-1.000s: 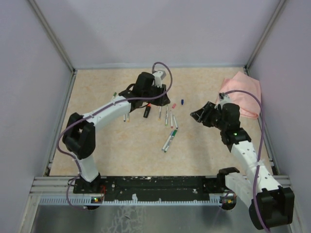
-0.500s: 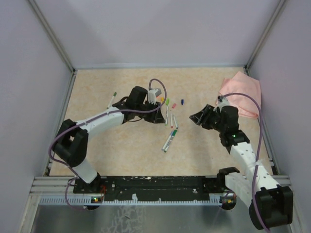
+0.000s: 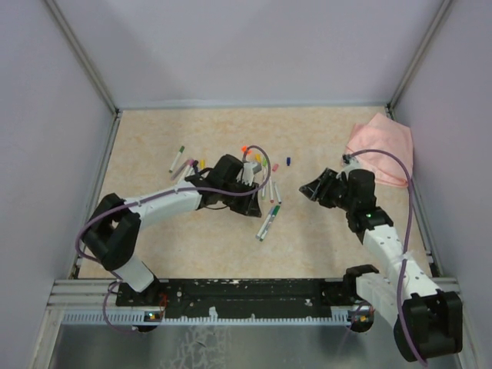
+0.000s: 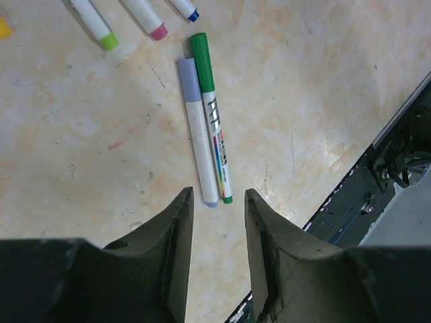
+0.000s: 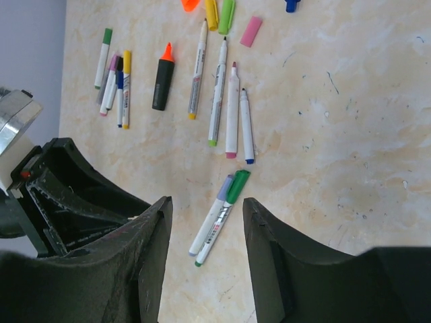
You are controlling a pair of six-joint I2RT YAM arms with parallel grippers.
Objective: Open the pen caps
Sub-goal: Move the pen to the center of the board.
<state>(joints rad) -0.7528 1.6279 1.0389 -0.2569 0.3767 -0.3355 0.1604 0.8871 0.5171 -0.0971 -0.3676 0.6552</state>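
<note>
Left gripper (image 4: 217, 202) is half open and empty, just behind two capped pens (image 4: 204, 151) mid-frame. They point straight away from its fingers (image 4: 176, 229), green cap (image 4: 201, 62) and lavender cap (image 4: 188, 79) at the top end. Right gripper (image 5: 207, 202), also half open and empty, is farther off.

We see two pen caps still fitted on their markers, a green cap (image 4: 202, 62) and a lavender cap (image 4: 189, 79), lying flat side by side. Farther off, loose caps lie near one another: orange cap (image 5: 190, 4), yellow cap (image 5: 212, 13), lime cap (image 5: 226, 15), pink cap (image 5: 250, 31), and what seems to be a blue cap (image 5: 291, 5), cropped at the edge.
</note>
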